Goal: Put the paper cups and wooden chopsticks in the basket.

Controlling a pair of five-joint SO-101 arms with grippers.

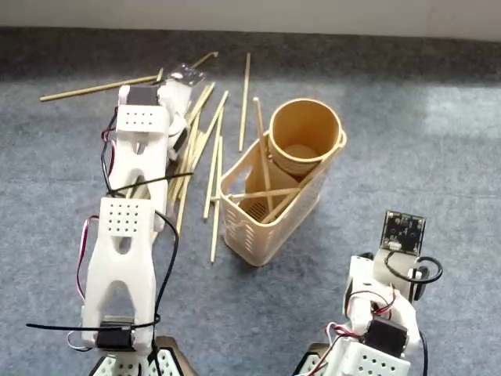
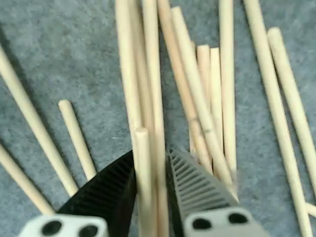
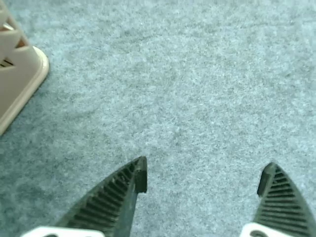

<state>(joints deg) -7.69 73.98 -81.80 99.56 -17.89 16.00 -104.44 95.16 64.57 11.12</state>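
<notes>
Several wooden chopsticks [image 1: 205, 145] lie scattered on the grey carpet left of the cream basket [image 1: 258, 235]. A paper cup [image 1: 305, 135] stands in the basket's far end, with a few chopsticks [image 1: 266, 192] leaning inside. My left arm [image 1: 141, 129] stretches over the pile. In the left wrist view my left gripper [image 2: 150, 160] is closing on a bunch of chopsticks [image 2: 144, 148] that run between its dark fingers [image 2: 197, 185]; more chopsticks [image 2: 217, 98] lie alongside. My right gripper [image 3: 205, 175] hangs open above bare carpet, with a corner of the basket [image 3: 19, 84] off to one side.
One long chopstick [image 1: 98, 88] lies apart at the far left, and another [image 1: 246, 90] points away behind the basket. The right arm [image 1: 383, 313] sits folded at the near right. A darker strip of floor runs along the far edge.
</notes>
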